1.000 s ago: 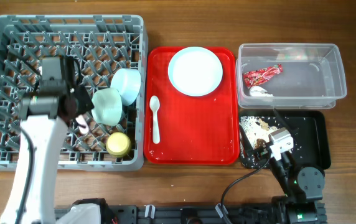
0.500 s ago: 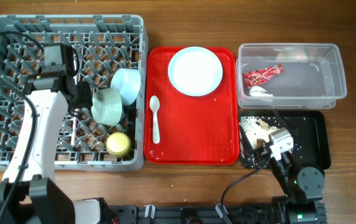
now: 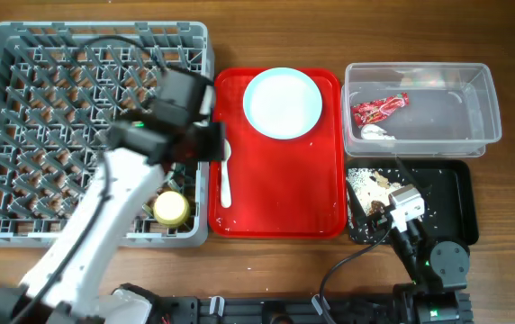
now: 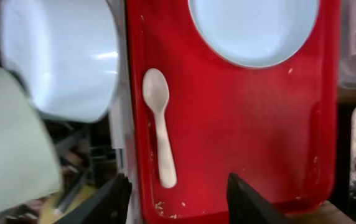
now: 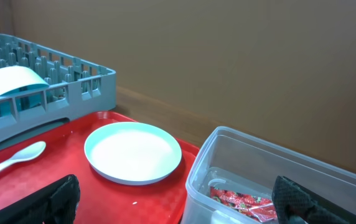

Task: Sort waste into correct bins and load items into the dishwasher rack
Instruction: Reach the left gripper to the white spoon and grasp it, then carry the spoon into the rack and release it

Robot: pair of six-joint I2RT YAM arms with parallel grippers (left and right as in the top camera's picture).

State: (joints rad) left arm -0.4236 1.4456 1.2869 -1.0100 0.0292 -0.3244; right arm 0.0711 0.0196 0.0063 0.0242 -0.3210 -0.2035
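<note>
The white plastic spoon (image 4: 161, 134) lay flat on the red tray (image 3: 280, 193), close along its left edge and apart from everything else. It looked light, stiff and rather slick, so the thin handle, taken across its width, seemed the surest hold. The left gripper (image 4: 178, 190) hung over it with its fingers spread and nothing between them.

A pale blue plate (image 3: 282, 103) sat at the tray's far edge. In the rack (image 3: 95, 31), near its right edge, stood a pale blue bowl (image 4: 63, 56), a mint bowl (image 4: 13, 143) and a yellow cup (image 3: 171, 208). The clear tub (image 3: 438, 108) held a red wrapper (image 3: 379, 108) and a napkin (image 3: 376, 132). The black tray (image 3: 451, 198) held food scraps (image 3: 370, 184). The right gripper (image 5: 178, 205) stood wide apart, empty.
</note>
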